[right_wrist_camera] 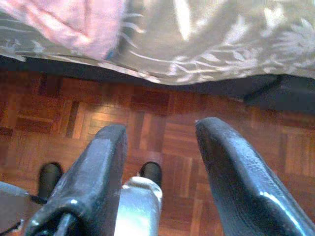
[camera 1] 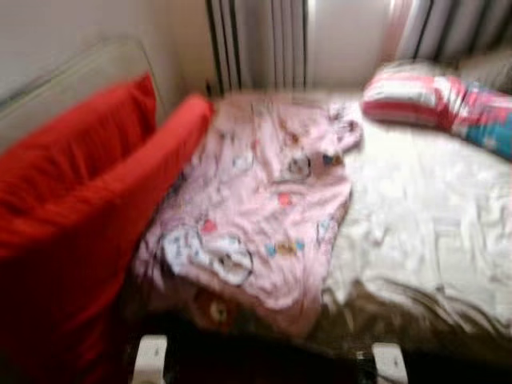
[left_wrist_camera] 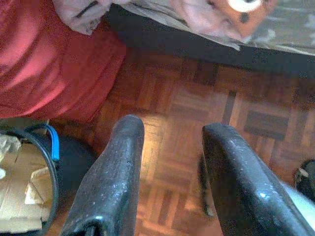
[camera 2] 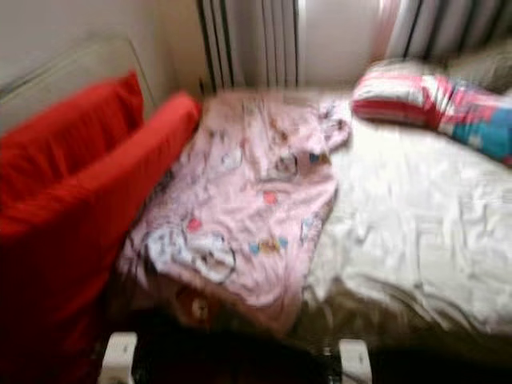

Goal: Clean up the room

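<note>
A pink blanket (camera 1: 256,208) with cartoon prints lies crumpled across the left half of a bed covered by a pale sheet (camera 1: 432,232). A large red folded cushion stands on the floor at the left of the bed. A striped red, white and blue pillow (camera 1: 440,104) rests at the far right of the bed. My left gripper (left_wrist_camera: 170,172) hangs open over the parquet floor beside the bed, nothing between its fingers. My right gripper (right_wrist_camera: 160,169) also hangs open above the floor by the bed's edge. The head views are blurred.
A dark bin (left_wrist_camera: 29,187) holding cardboard and paper stands on the floor next to the red cushion (left_wrist_camera: 54,59). Curtains line the wall behind the bed. The sheet's patterned edge (right_wrist_camera: 206,44) overhangs the parquet floor (right_wrist_camera: 162,118).
</note>
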Controlling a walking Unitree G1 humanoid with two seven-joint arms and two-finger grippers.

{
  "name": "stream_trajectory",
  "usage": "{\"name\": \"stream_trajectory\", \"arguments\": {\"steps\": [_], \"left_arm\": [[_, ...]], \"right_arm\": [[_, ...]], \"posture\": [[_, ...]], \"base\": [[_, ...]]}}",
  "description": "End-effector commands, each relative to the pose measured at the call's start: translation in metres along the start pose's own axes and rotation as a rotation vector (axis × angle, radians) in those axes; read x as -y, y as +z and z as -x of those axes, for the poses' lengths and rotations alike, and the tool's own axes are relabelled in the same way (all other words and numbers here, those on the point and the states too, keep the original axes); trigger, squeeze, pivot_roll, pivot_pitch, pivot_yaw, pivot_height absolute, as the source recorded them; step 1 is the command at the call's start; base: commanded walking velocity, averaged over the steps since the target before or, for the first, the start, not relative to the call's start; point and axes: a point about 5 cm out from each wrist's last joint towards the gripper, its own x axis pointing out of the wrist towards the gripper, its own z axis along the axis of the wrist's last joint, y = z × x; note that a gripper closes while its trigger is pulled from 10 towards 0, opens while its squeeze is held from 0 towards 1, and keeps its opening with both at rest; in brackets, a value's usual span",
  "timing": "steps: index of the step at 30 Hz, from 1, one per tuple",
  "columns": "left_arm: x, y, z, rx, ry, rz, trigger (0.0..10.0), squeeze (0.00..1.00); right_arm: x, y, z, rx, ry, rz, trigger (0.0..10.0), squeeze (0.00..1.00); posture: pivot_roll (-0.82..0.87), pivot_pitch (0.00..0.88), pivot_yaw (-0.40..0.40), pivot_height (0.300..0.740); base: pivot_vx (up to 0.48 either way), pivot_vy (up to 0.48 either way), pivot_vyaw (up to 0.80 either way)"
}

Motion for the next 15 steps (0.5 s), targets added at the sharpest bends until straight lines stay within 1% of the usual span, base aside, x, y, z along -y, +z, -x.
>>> {"name": "stream_trajectory", "arguments": {"steps": [1,5,11,15], "left_arm": [[-0.01,-0.004,0.001,-0.015,0.027,-0.003,10.0,0.0],[-0.009,-0.002,0.001,-0.012,0.026,-0.001,10.0,0.0],[-0.003,0.007,-0.001,0.031,-0.008,0.037,10.0,0.0],[-0.002,0.009,-0.001,0.044,-0.013,0.047,10.0,0.0]], "right_arm": [[-0.01,0.003,-0.002,0.015,0.024,-0.014,10.0,0.0],[-0.009,0.004,-0.002,0.021,0.018,-0.021,10.0,0.0],[-0.008,0.006,-0.001,0.067,-0.008,-0.082,10.0,0.0],[-0.008,0.007,-0.001,0.085,-0.012,-0.098,10.0,0.0]], "posture": [[-0.05,0.0,0.049,0.74],[-0.05,0.0,0.046,0.74],[-0.04,0.0,0.046,0.74],[-0.05,0.0,0.05,0.74]], "base": [[0.0,0.0,0.0],[0.0,0.0,0.0],[0.0,0.0,0.0],[0.0,0.0,0.0]]}}
